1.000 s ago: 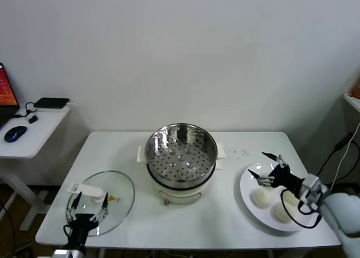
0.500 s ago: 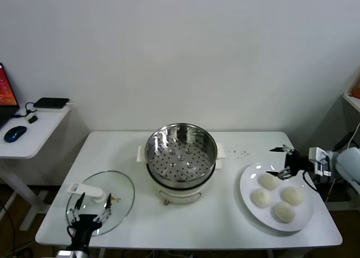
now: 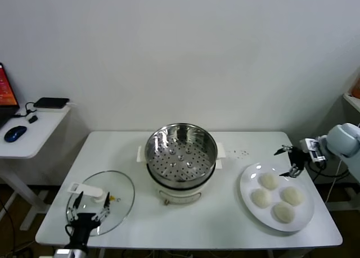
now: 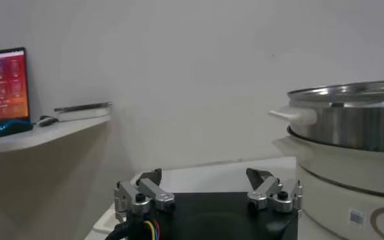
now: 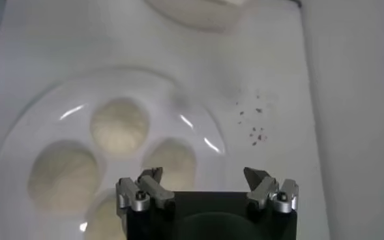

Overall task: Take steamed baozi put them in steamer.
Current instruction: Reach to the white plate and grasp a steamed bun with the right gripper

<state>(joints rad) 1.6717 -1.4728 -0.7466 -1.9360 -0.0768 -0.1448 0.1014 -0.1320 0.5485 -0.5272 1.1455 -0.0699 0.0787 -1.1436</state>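
Observation:
Several cream-white baozi (image 3: 269, 181) lie on a flat white plate (image 3: 247, 182) at the table's right; they also show in the right wrist view (image 5: 119, 125). The steel steamer (image 3: 181, 151) with its perforated tray stands mid-table and holds no buns; its side shows in the left wrist view (image 4: 348, 124). My right gripper (image 3: 289, 162) is open and empty, hovering above the plate's far right rim, just beyond the buns; it also shows in its own wrist view (image 5: 204, 177). My left gripper (image 3: 88, 209) is open, parked low at the front left over the glass lid.
A round glass lid (image 3: 121, 193) with a white handle (image 3: 85, 191) lies at the table's front left. A side desk (image 3: 39, 129) with a mouse stands further left. Dark crumbs (image 3: 243, 153) dot the table behind the plate.
My right arm has pulled back from over the plate, down and to the right, uncovering all the buns. The left arm has stayed put.

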